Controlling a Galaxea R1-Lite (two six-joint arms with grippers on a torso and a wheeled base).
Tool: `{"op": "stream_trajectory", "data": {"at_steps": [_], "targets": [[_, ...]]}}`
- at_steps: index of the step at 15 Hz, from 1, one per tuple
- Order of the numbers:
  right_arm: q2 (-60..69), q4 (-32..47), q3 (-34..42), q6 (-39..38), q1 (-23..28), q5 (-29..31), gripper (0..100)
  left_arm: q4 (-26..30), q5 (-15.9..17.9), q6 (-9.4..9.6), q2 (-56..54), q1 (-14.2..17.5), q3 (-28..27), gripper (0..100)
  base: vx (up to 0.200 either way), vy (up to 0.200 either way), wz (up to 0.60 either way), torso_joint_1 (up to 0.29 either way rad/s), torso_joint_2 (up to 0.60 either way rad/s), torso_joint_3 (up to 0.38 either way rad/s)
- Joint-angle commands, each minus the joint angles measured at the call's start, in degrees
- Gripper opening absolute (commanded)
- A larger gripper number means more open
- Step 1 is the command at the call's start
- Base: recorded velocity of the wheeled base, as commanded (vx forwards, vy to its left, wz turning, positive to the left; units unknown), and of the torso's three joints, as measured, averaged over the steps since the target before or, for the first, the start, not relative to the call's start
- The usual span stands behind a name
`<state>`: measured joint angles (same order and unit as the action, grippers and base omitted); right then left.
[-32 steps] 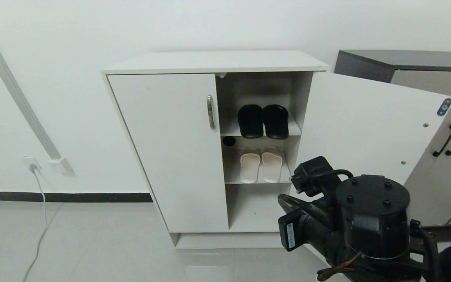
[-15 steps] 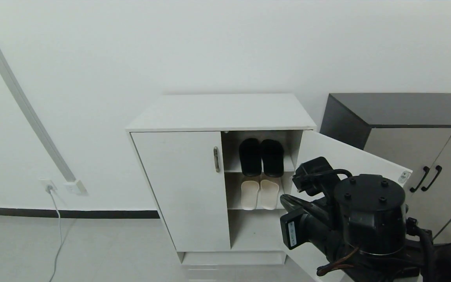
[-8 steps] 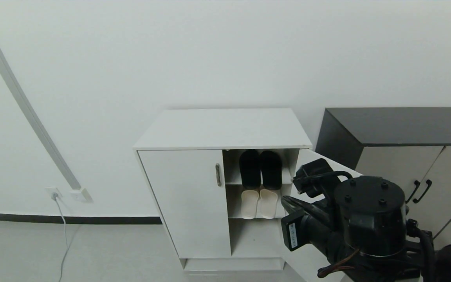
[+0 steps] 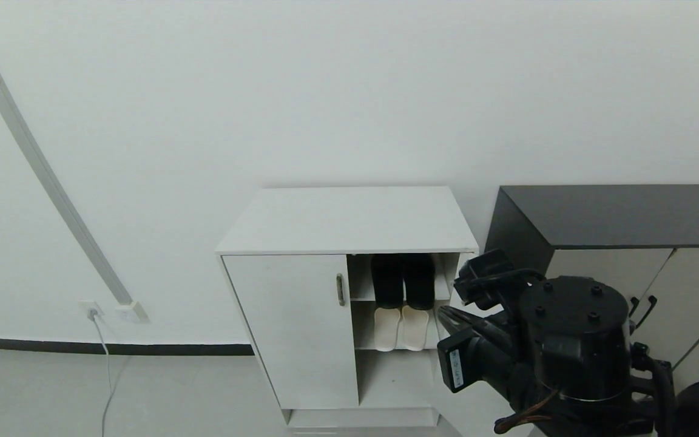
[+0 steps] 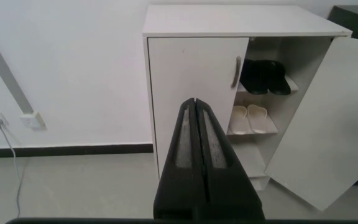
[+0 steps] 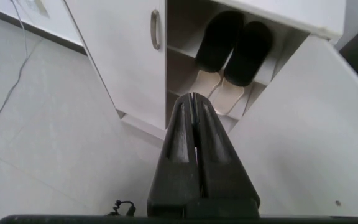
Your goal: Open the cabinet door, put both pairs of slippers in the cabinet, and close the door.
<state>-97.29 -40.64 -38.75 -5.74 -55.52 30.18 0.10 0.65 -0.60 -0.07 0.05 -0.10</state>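
The white cabinet (image 4: 343, 221) stands against the wall with its left door (image 4: 292, 328) closed and its right door (image 5: 334, 118) swung open. Black slippers (image 4: 403, 282) sit as a pair on the upper shelf. White slippers (image 4: 399, 328) sit on the shelf below. My left gripper (image 5: 195, 102) is shut and holds nothing, well back from the cabinet front. My right gripper (image 6: 192, 96) is shut and empty too, in front of the open compartment beside the open door (image 6: 297, 130). My right arm (image 4: 568, 346) hides most of the open door in the head view.
A dark grey cabinet (image 4: 616, 212) with black handles stands right of the white one. A wall outlet with a hanging cable (image 4: 91, 311) and a slanted conduit (image 4: 40, 164) are at the left. Bare floor (image 4: 113, 394) spreads in front and to the left.
The whole head picture has shifted: the cabinet now looks smaller and lower, so the camera has drawn back. Slippers stay on their shelves and the right door stays open.
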Motion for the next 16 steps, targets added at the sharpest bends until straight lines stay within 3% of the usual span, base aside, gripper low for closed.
{"op": "stream_trajectory", "data": {"at_steps": [1, 8, 16], "targets": [[0.00, -0.05, 0.26, 0.12, 0.06, -0.04, 0, -0.01, -0.03, -0.02, 0.07, 0.04, 0.01, 0, 0.000, 0.000, 0.00, 0.036, -0.07, -0.032], [0.17, -0.05, 0.26, 1.00, 0.06, 0.49, 0, -0.01, -0.03, -0.02, 0.07, 0.04, 0.01, 0, 0.000, 0.000, 0.00, 0.000, 0.00, 0.000], [0.26, -0.14, 0.08, 1.35, 1.20, 0.49, 0, -0.01, 0.06, 0.07, 0.07, 0.04, 0.01, 0, 0.000, 0.000, -0.60, 0.004, 0.00, 0.000]]}}
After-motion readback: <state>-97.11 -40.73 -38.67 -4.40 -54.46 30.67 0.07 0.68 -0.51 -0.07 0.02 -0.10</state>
